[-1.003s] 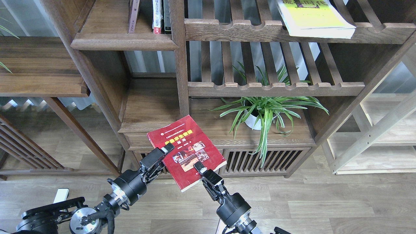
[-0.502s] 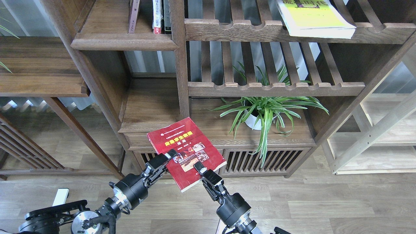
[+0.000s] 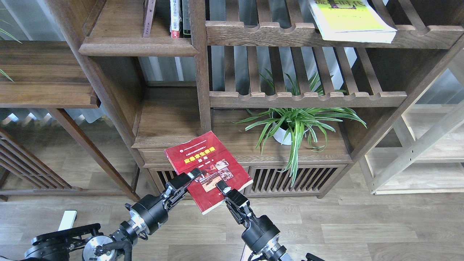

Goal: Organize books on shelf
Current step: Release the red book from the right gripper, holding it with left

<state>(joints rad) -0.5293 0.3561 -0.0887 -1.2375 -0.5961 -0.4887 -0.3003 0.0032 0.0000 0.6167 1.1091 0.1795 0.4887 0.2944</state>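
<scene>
A red book [image 3: 203, 159] with small photos on its cover hangs tilted in front of the low cabinet. My right gripper [image 3: 222, 187] is shut on its near edge. My left gripper [image 3: 194, 175] sits at the book's left edge with one finger over the cover; its grip is unclear. A thick yellow-green book [image 3: 349, 21] lies flat on the slatted rack at the top right. The solid dark shelf [image 3: 137, 46] with a moulded front edge is at the upper left, with thin upright spines [image 3: 175, 18] standing at its right end.
A potted spider plant [image 3: 295, 125] stands on the cabinet top [image 3: 326, 150], right of the red book. A slatted rack [image 3: 308, 98] spans above it. A post [image 3: 201, 72] divides the bookcase. Pale shelving [image 3: 420, 152] stands at the right, over wood flooring.
My left gripper has slid down and to the right along the red book's left edge, toward the near corner. The book and the right gripper have barely moved.
</scene>
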